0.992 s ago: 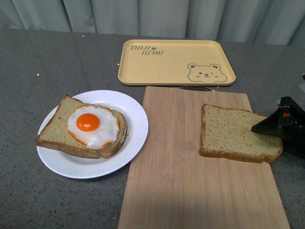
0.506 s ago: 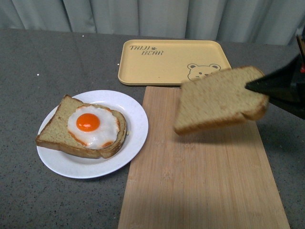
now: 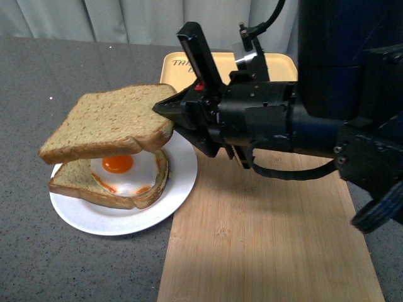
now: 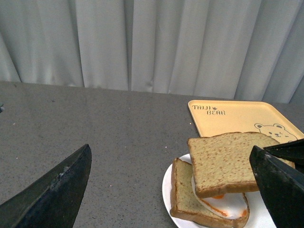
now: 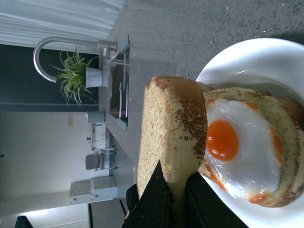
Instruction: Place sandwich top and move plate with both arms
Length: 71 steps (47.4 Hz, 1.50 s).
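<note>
My right gripper (image 3: 169, 118) is shut on one edge of the sandwich top (image 3: 107, 123), a plain brown bread slice held level just above the egg. Below it, a slice with a fried egg (image 3: 119, 173) lies on the white plate (image 3: 179, 182). In the right wrist view the fingers (image 5: 154, 199) pinch the crust of the sandwich top (image 5: 173, 128) beside the egg (image 5: 237, 147) and the plate (image 5: 256, 61). The left gripper (image 4: 171, 190) is open, its two black fingertips wide apart, short of the plate (image 4: 167, 183) and the sandwich top (image 4: 228, 159).
A bamboo cutting board (image 3: 264, 239) lies to the right of the plate, under the right arm. A yellow bear tray (image 3: 283, 66) sits behind it, partly hidden by the arm. Grey tabletop (image 3: 50, 69) stretches left of the plate; curtains hang at the back.
The right gripper lifted the sandwich top off the cutting board and carried it left; it now hovers over the egg slice, with the right arm filling the right side of the front view.
</note>
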Each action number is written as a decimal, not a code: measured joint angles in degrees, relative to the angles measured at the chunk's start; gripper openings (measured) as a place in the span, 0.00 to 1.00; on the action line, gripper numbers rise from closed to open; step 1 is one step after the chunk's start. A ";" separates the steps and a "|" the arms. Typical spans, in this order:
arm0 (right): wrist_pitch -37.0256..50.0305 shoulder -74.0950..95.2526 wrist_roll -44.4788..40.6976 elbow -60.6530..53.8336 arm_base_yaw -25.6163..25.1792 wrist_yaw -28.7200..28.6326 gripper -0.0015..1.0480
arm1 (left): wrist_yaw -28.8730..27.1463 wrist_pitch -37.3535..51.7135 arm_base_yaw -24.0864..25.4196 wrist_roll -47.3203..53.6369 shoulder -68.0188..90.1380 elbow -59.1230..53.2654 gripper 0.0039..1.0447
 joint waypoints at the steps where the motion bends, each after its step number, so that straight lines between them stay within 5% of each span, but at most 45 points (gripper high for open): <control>1: 0.39 0.63 0.48 0.44 0.31 0.28 0.02 | 0.00 0.00 0.00 0.00 0.00 0.00 0.94; 13: -2.45 5.86 2.27 4.39 1.46 2.08 0.04 | 0.00 0.00 0.00 0.00 0.00 0.00 0.94; 20: -4.55 5.16 0.09 2.43 2.03 4.11 0.32 | 0.00 0.00 0.00 0.00 0.00 0.00 0.94; 32: -8.68 -4.00 -8.11 -5.84 0.90 10.01 0.65 | 0.00 0.00 0.00 0.00 0.00 0.00 0.94; 41: -21.49 -14.58 -21.77 -9.94 -1.73 23.76 0.93 | -0.02 0.00 0.00 0.00 0.00 0.00 0.94; 43: -19.98 -15.02 -25.29 -10.67 -1.95 27.06 0.90 | -0.02 0.00 0.00 0.00 0.00 0.00 0.94; 47: -1.55 -12.15 -37.81 -16.70 -2.14 41.83 0.73 | 0.04 0.00 0.00 0.00 -0.02 0.00 0.94; 54: 17.53 -15.17 -52.43 -26.91 -5.46 53.09 0.49 | -0.04 0.00 0.00 0.00 -0.04 0.00 0.94; 62: 26.77 -23.58 -61.99 -34.42 -10.16 51.06 0.21 | 0.02 0.00 0.00 0.00 -0.04 0.00 0.94; 68: 24.26 -33.81 -65.18 -40.94 -14.27 47.76 0.01 | -0.02 0.00 0.00 0.00 -0.04 0.00 0.94; 71: 21.66 -38.86 -65.85 -42.82 -15.76 46.18 0.01 | 0.00 0.00 0.00 0.00 -0.07 0.00 0.94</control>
